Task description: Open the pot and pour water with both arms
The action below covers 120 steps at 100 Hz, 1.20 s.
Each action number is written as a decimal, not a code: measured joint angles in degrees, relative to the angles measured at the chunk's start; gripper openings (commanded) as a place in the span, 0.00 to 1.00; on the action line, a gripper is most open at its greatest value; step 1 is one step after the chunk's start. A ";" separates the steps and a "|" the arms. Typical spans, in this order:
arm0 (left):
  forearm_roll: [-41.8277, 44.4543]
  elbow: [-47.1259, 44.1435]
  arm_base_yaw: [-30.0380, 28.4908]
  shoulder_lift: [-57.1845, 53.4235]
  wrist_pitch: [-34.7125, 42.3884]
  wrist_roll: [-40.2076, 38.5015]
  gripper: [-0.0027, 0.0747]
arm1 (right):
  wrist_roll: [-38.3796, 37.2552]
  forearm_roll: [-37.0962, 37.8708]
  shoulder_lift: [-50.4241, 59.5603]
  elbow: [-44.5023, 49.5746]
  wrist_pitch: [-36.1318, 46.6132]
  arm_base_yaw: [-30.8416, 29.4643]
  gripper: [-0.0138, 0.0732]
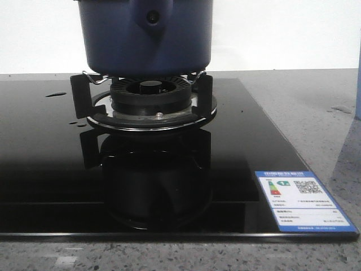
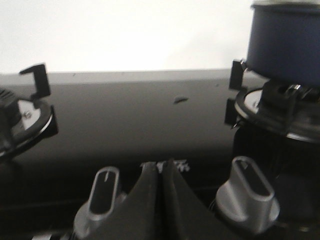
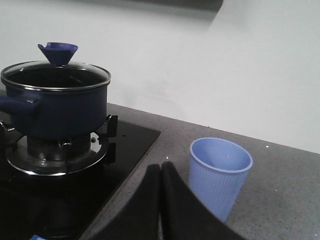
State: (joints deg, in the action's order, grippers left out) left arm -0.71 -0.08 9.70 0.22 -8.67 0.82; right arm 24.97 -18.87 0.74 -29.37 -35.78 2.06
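The dark navy-blue pot (image 1: 144, 42) stands on the gas burner's pan support, its handle mount with a round rivet facing me. In the right wrist view the pot (image 3: 60, 107) carries a glass lid with a blue knob (image 3: 58, 52). It also shows in the left wrist view (image 2: 287, 45). A pale blue ribbed cup (image 3: 219, 175) stands upright on the grey counter. My left gripper (image 2: 161, 167) is shut and empty, low over the stove's front between two knobs. My right gripper (image 3: 160, 170) is shut and empty, beside the cup. Neither gripper shows in the front view.
The black glass hob (image 1: 51, 158) holds the burner ring (image 1: 151, 104) and an energy label (image 1: 302, 200). Two silver control knobs (image 2: 102, 192) (image 2: 250, 192) flank the left fingers. A second burner (image 2: 22, 117) lies further along the hob. A white wall backs the counter.
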 measured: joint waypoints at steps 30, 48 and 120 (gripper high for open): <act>0.71 0.00 -4.23 -0.46 -10.12 -0.15 0.01 | 0.00 0.00 0.00 0.00 0.00 0.00 0.07; 0.71 0.00 -4.24 -0.46 -10.12 -0.27 0.01 | 0.00 0.00 0.00 0.00 0.00 0.00 0.07; 0.71 0.00 -4.24 -0.46 -10.12 -0.37 0.01 | 0.00 0.89 0.00 0.00 0.00 0.00 0.07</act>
State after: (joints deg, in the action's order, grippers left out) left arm 0.00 -0.08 5.46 -0.24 -18.79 0.45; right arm 24.97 -17.98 0.74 -29.37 -35.78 2.06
